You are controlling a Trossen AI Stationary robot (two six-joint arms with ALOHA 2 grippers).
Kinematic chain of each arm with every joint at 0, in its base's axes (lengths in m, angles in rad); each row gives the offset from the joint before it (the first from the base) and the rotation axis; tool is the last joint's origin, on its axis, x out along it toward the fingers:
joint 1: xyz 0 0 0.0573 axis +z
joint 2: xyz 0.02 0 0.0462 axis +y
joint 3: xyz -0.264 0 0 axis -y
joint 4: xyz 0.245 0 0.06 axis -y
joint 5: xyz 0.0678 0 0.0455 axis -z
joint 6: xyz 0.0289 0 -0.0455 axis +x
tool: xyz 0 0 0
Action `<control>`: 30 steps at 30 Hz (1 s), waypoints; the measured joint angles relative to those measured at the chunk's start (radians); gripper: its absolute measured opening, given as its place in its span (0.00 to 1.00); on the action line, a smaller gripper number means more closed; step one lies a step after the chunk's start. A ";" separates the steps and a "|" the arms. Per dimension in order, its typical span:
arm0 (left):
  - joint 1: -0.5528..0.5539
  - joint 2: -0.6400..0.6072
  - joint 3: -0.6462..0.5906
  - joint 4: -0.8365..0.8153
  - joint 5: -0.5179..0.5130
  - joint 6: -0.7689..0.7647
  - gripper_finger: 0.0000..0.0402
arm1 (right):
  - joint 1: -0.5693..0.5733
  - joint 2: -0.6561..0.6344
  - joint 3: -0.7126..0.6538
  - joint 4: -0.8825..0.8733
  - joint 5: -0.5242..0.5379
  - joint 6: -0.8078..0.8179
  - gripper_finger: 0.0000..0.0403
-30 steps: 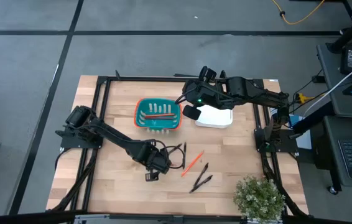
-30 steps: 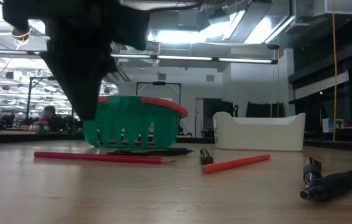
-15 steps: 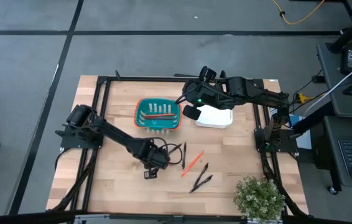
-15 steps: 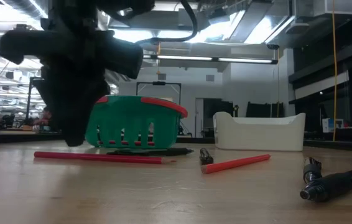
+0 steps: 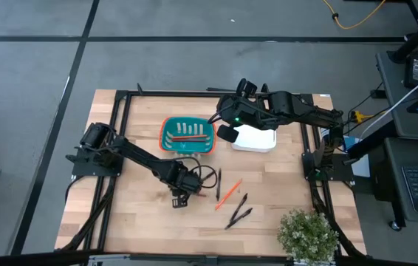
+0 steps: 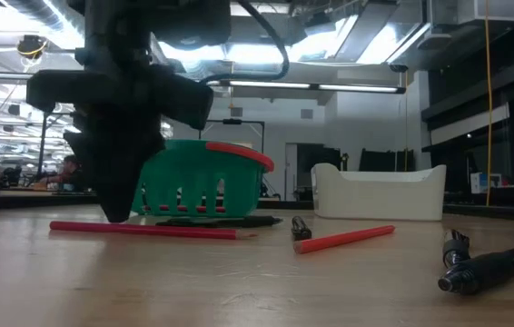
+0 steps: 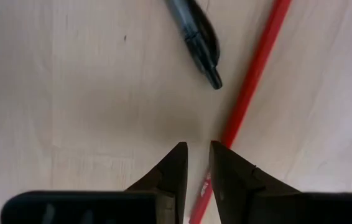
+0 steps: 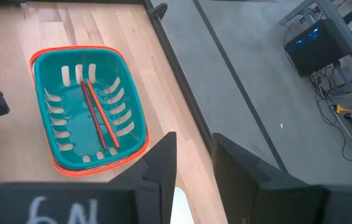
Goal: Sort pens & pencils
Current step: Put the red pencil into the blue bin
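My left gripper [image 7: 198,155] points straight down just above the table, open by a narrow gap with nothing in it. A red-orange pencil [image 7: 250,93] lies on the wood and runs under one finger. A black pen [image 7: 198,34] lies just beyond. In the low view the left gripper [image 6: 112,204] hangs over that long pencil [image 6: 143,230]. Another pencil [image 5: 229,192] and three pens [image 5: 238,207] lie toward the table's right. My right gripper [image 8: 194,155] waits open, high up beside the teal basket [image 8: 70,51], which holds two pencils [image 8: 98,115].
The teal basket [image 5: 166,144] stands at the far middle, with a white tray [image 5: 257,140] to its right. A potted plant [image 5: 309,235] sits at the near right corner. A black cable loops by the left gripper [image 5: 184,185]. Bare wood lies to the near left.
My left gripper has come down toward the table and shifted a little toward the far edge, ending close over the long pencil. Its finger gap looks unchanged. Pencils and pens lie where they were.
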 joint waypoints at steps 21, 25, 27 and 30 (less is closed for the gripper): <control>0.006 0.000 -0.014 0.026 0.045 0.006 0.16 | 0.000 0.000 0.000 0.000 0.000 -0.003 0.25; 0.007 0.000 -0.014 0.026 0.045 0.017 0.16 | 0.000 0.000 0.000 0.001 0.000 0.001 0.25; 0.010 0.000 -0.014 0.025 0.045 0.021 0.16 | 0.000 0.000 0.000 0.001 -0.001 0.001 0.25; 0.012 -0.001 -0.014 0.023 0.045 0.021 0.16 | 0.000 0.000 0.000 0.001 0.000 0.001 0.25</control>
